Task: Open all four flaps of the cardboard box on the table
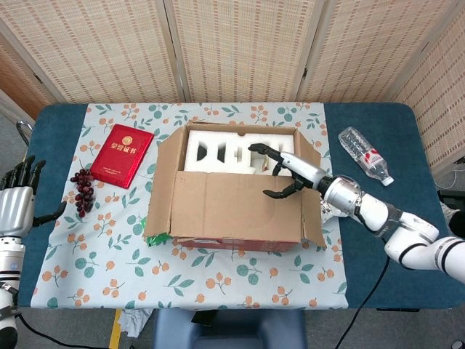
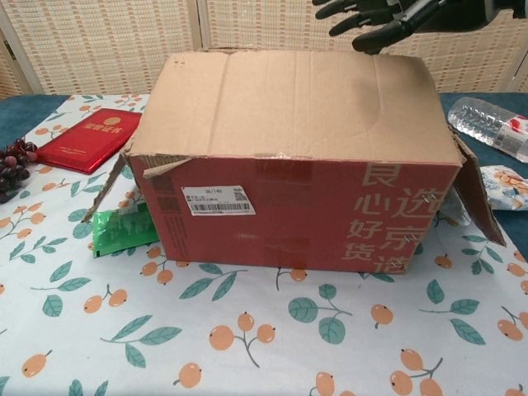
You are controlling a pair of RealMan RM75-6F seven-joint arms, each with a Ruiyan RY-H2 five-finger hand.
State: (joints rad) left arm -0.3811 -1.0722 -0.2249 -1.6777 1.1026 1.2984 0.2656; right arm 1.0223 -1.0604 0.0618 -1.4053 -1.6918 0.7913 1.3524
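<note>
At the middle of the table sits the cardboard box [image 1: 232, 190], resting on a fruit-print cloth [image 1: 94, 240]. Its left flap [image 1: 161, 182] and right flap [image 1: 314, 211] hang outward, and white foam packing [image 1: 218, 154] shows inside toward the far side. Only the near flap [image 1: 236, 207] lies across the opening, tilted up along its far edge. The right hand [image 1: 280, 173] hovers at that raised edge, near the flap's right end, with dark fingers spread and thumb below; it seems to hold nothing, though whether the thumb touches the cardboard cannot be told. From the chest view the same hand [image 2: 396, 18] appears just above the flap's top edge. The left hand [image 1: 16, 207] rests apart, well off to the left of the table, fingers spread and empty. To do this step well, the right hand should probably hook under the free edge and sweep it toward the near side in an arc about the fold, so the light box is not dragged. Left of the box lie a red booklet [image 1: 121, 155] and dark grapes [image 1: 83, 190]; a plastic bottle [image 1: 365, 155] lies to the right.
</note>
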